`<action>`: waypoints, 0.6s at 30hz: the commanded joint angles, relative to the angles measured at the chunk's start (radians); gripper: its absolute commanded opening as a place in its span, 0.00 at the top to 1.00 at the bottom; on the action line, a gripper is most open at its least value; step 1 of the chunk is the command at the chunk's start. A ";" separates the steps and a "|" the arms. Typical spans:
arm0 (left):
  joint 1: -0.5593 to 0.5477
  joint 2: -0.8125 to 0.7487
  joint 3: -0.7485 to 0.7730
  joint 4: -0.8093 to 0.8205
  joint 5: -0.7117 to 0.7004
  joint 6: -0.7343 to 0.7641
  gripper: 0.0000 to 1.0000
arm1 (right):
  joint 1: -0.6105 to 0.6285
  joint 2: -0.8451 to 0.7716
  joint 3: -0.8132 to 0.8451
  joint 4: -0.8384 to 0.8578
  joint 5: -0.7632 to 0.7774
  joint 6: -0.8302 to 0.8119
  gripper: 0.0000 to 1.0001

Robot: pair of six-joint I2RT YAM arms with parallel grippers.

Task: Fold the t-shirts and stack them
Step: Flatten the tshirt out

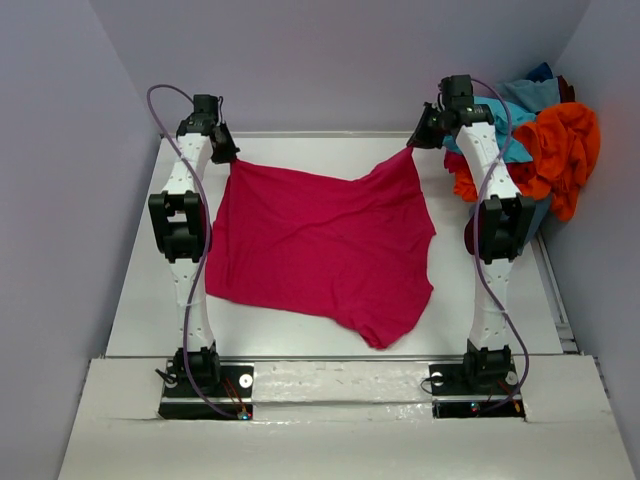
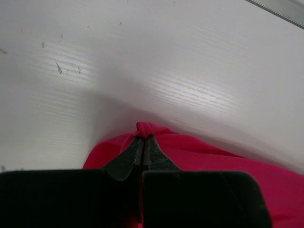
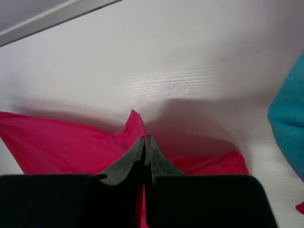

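Observation:
A crimson-magenta t-shirt (image 1: 320, 245) lies spread over the middle of the white table, its two far corners lifted. My left gripper (image 1: 226, 153) is shut on the far left corner; in the left wrist view a small bunch of the crimson cloth (image 2: 147, 128) sticks out past my left gripper (image 2: 144, 138). My right gripper (image 1: 414, 143) is shut on the far right corner, and the right wrist view shows a peak of the crimson shirt (image 3: 134, 124) rising just beyond my right gripper (image 3: 145, 139). The shirt's near hem rests flat on the table.
A heap of other t-shirts sits at the far right of the table: orange (image 1: 565, 150), turquoise (image 1: 505, 120) and dark blue (image 1: 541, 73). An edge of the turquoise shirt (image 3: 289, 118) shows at the right of the right wrist view. The table's back rim (image 1: 320, 134) runs just behind both grippers.

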 commanded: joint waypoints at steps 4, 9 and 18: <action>-0.004 -0.069 0.064 0.051 -0.025 0.031 0.94 | 0.000 -0.045 0.077 0.012 0.073 -0.030 0.93; -0.004 -0.052 0.072 0.054 -0.025 0.035 0.94 | 0.000 -0.048 0.096 0.010 0.101 -0.028 0.93; -0.004 -0.029 0.058 0.043 -0.005 0.042 0.94 | -0.009 -0.047 0.076 0.009 0.094 -0.022 0.93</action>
